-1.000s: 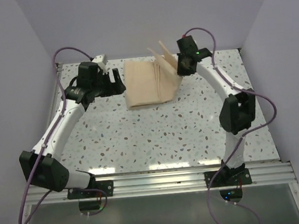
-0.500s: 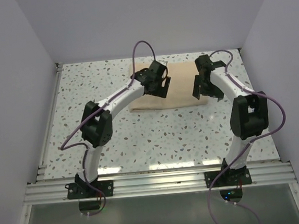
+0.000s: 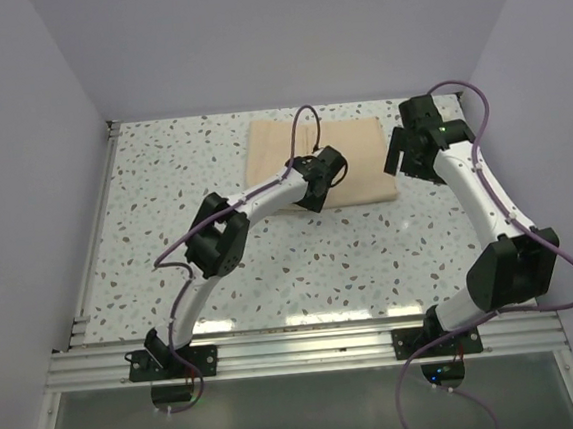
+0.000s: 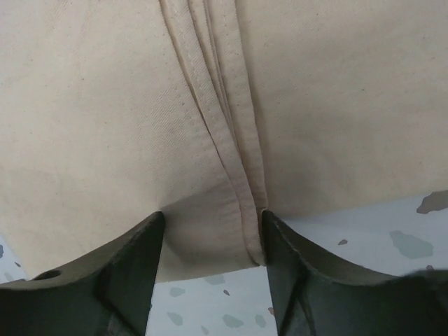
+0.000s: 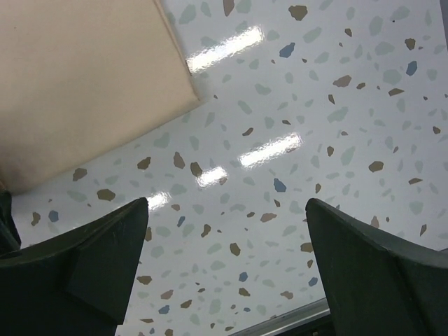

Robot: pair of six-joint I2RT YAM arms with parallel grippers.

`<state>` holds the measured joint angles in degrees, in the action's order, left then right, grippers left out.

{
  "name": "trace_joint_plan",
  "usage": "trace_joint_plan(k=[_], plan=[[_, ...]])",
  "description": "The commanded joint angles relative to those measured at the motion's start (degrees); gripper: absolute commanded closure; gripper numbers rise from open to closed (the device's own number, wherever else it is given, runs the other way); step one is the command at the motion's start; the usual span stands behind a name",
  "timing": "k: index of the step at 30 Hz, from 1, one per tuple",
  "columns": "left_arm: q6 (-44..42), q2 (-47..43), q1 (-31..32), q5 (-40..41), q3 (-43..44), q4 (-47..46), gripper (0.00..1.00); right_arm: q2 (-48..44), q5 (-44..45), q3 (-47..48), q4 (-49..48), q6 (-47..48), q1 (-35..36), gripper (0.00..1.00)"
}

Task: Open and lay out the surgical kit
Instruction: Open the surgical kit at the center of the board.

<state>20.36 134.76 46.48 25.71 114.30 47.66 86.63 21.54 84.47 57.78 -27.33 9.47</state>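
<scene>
We see the beige cloth wrap (image 3: 360,163) lying flat and partly opened into a rectangle at the far middle of the speckled surface (image 3: 271,266), its stitched hems (image 4: 231,140) overlapping near the front edge.

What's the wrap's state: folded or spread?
Partly spread. The cloth wrap lies as a flat rectangle, and the left wrist view shows several hemmed layers stacked at its edge.

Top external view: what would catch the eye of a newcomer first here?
The beige cloth wrap lies at the far middle of the speckled table, partly opened. The left gripper is low at its near edge, fingers open astride the folded hems. The right gripper hangs open over bare table beside the wrap's right edge.
</scene>
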Motion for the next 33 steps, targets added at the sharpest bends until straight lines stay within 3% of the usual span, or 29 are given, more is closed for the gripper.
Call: trace_joint_plan(k=[1,4,5,7,14,21,22,23,24,26,28,33], plan=[[0.38,0.86,-0.6,3.38,3.55,1.38,0.4,-0.15,-0.44,-0.53,1.02,0.53,0.19,0.02],[0.21,0.24,-1.39,3.29,5.13,1.47,0.64,0.38,-1.24,-0.79,0.85,0.26,0.11,0.02],[0.21,-0.11,-1.65,3.29,5.4,1.47,0.81,0.47,-1.5,-0.88,0.84,0.17,0.19,0.02],[0.47,-1.51,-2.53,2.59,6.72,1.73,1.0,0.91,-2.11,-0.71,0.67,0.17,0.19,0.02],[4.68,-14.39,-9.45,-4.35,5.77,-0.72,1.0,4.33,-5.27,4.29,-0.47,1.84,0.11,0.02],[9.26,-37.09,-25.63,-6.2,-15.82,-7.66,1.0,13.55,-10.72,16.06,-2.05,1.14,0.11,0.02],[8.74,-38.77,-27.21,-6.99,-17.69,-8.28,0.95,14.87,-10.99,19.21,-2.06,1.05,0.19,0.02],[8.21,-41.04,-29.84,-7.69,-19.71,-8.63,0.83,18.19,-11.25,20.9,-1.97,0.88,0.19,0.02],[6.81,-41.68,-30.82,-8.48,-23.12,-8.9,0.43,19.88,-11.43,24.31,-2.14,0.88,0.19,0.02],[6.36,-42.73,-32.32,-9.19,-25.96,-7.76,0.12,25.31,-11.69,27.67,-2.49,0.62,0.11,0.02],[6.45,-43.0,-32.59,-9.02,-29.82,-6.18,0.0,29.28,-11.52,33.02,-3.11,0.61,0.11,0.02],[6.97,-47.83,-32.68,-11.82,-40.28,-7.31,0.0,44.37,-10.91,50.04,-3.29,0.09,-0.07,0.02]])
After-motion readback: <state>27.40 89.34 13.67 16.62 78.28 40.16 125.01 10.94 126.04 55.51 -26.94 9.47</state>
